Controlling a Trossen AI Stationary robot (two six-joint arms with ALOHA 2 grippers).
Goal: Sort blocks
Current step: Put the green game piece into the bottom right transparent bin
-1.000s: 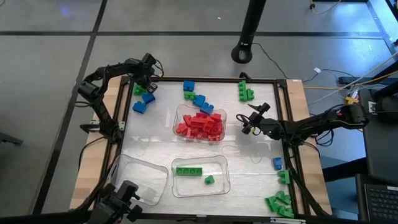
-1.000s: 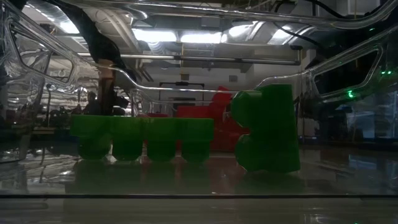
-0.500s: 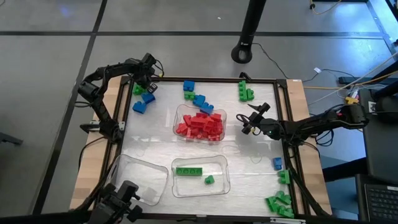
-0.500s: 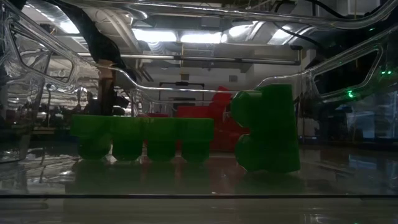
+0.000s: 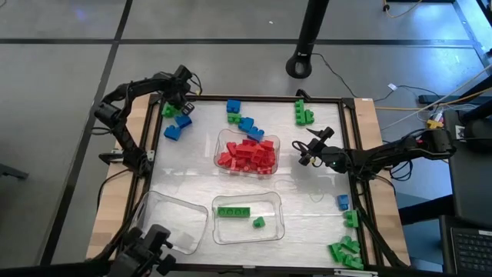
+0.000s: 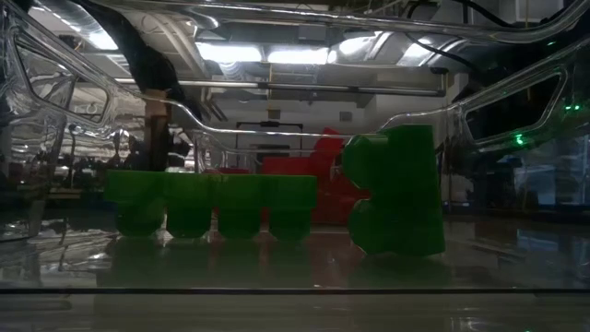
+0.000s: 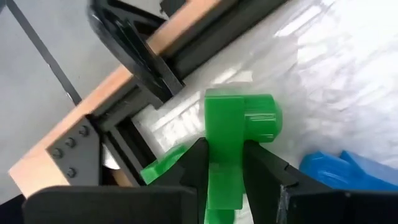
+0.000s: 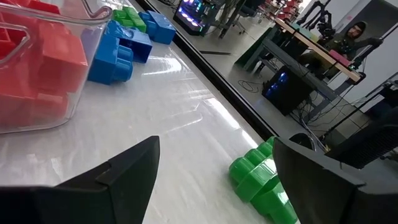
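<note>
At the table's far-left corner the left pincer [image 5: 178, 98] was clamped on a green block [image 7: 239, 134]. In the left wrist view the block stood lengthwise between the two dark fingers [image 7: 194, 163], its studded end jutting out beyond their tips. Judging from that grip, the coming move turned on one relation: the tray holding green blocks [image 5: 247, 218] lay toward the near edge of the table, well apart from this pincer and across the table from it, so the held block would have to travel that way. Two loose blue blocks [image 5: 177, 125] lay just beside the left pincer, nearer to that arm than to the other.

In the middle of the table, a clear tray of red blocks [image 5: 247, 153] sat with more blue blocks [image 5: 241, 119] just beyond its far rim. The tray with green blocks held a long green block [image 6: 210, 201] and a short one [image 6: 394, 189]; a third, bare tray [image 5: 167, 221] stood to its left.

Further right, the right pincer [image 5: 309, 153] hung low just beside the red tray's right side, its fingers [image 8: 127, 171] spread apart with nothing between them. A green block [image 8: 260, 176] lay ahead of it on the table, toward the far edge, near but not touching; the right arm was the nearer one for it. More green blocks [image 5: 346, 251] sat piled at the near-right corner.
</note>
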